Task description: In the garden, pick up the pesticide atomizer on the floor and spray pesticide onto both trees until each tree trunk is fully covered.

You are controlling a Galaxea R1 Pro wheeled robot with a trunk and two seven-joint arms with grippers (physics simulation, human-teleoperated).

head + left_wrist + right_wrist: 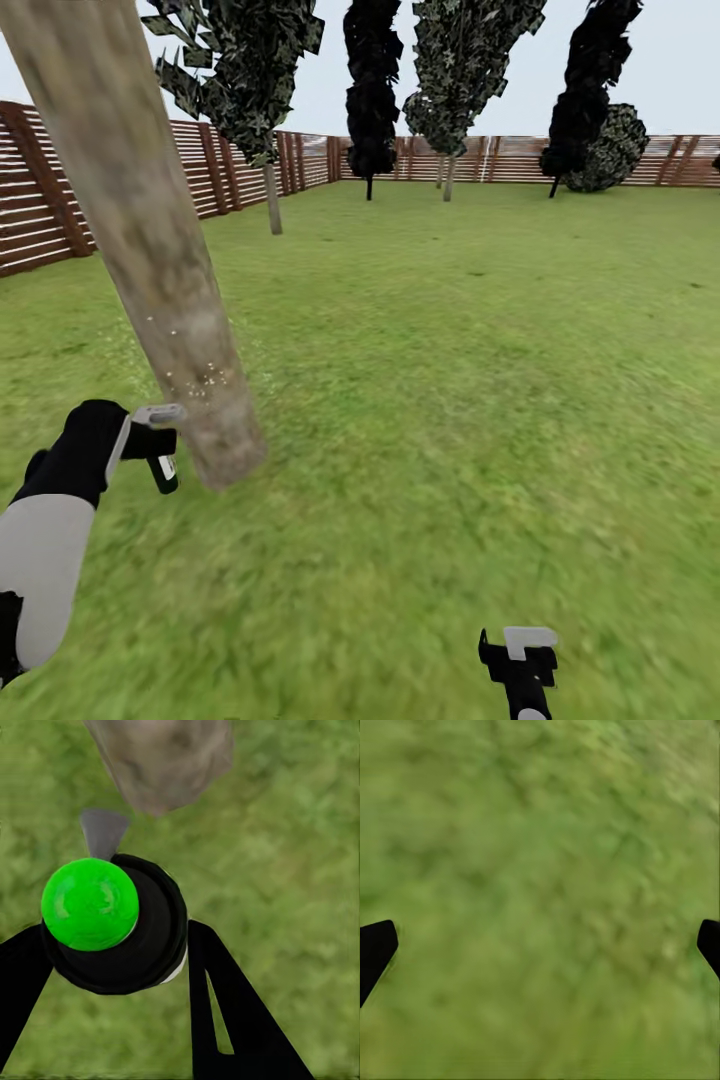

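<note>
Here you are on the lawn (pixel 450 400), with the brown slatted fence (pixel 210 165) running from nine o'clock round to two along the far edge. The biggest thing in front of you is the near tree trunk (pixel 150 240), leaning across the head view from eleven o'clock down to a base at about eight. A second pale-trunked tree (pixel 262 110) stands farther off at eleven o'clock, in front of the fence.

Your left gripper (pixel 152 440) sits at eight o'clock, just beside the foot of that trunk, its fingers clamped on the pesticide atomizer (pixel 112 922). From the left wrist the bottle shows end-on with a bright green cap, and the grey trunk base lies beyond it. Pale specks already dot the bark around (pixel 200 375), so the low stretch seems to be taking spray.

To do this step well, keep the nozzle facing the bark and work upward in slow passes, since most of the column above looks uncovered. I judge you will need to circle the base too; the far side is hidden from here.

Your right gripper (pixel 520 655) hangs at five o'clock over bare grass, fingers spread wide and holding nothing.
</note>
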